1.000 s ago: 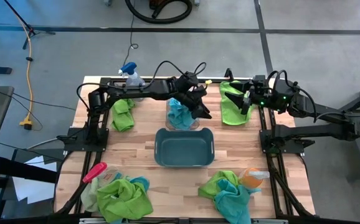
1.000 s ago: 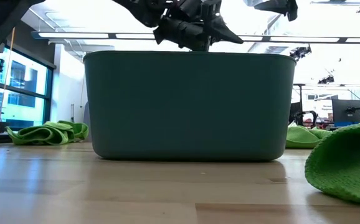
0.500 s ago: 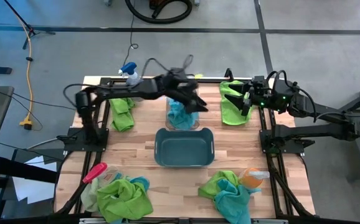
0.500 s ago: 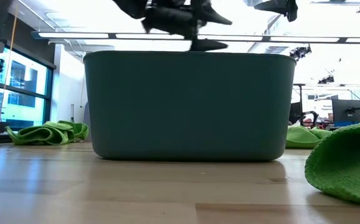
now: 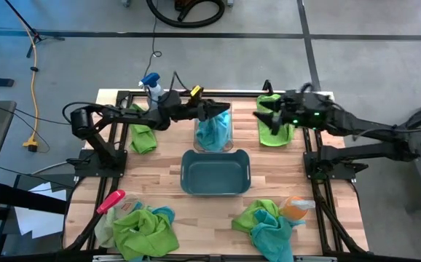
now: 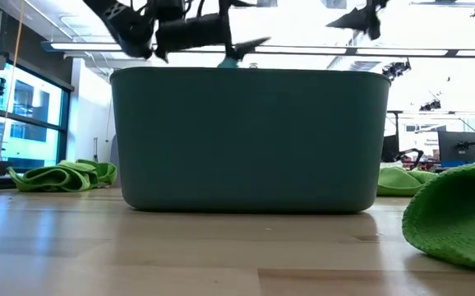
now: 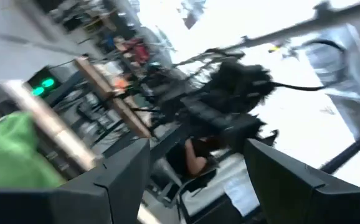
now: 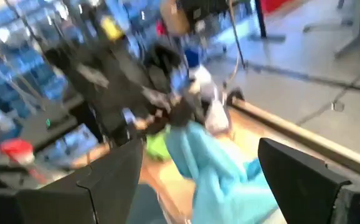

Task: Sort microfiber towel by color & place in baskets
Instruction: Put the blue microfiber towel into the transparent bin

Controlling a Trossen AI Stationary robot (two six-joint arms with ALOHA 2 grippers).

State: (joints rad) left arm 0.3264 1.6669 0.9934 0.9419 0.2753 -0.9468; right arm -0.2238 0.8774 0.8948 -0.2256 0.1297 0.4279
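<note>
Over the far middle of your wooden worktop (image 5: 167, 211), your left gripper (image 5: 221, 110) hangs with jaws spread beside the clear narrow plastic basket (image 5: 213, 142) stuffed with turquoise microfiber towels (image 5: 213, 131). Your right gripper (image 5: 263, 116), jaws wide and empty, hovers above a lime green towel (image 5: 272, 132). Nearer sits the dark teal rounded basket (image 5: 215, 172).

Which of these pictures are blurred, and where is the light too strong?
Both wrist views are smeared by motion; in the right wrist view the turquoise blue microfiber towel is soft-edged. The low view has glaring ceiling lights above the dark teal plastic bin. The high view is evenly lit and sharp.
</note>
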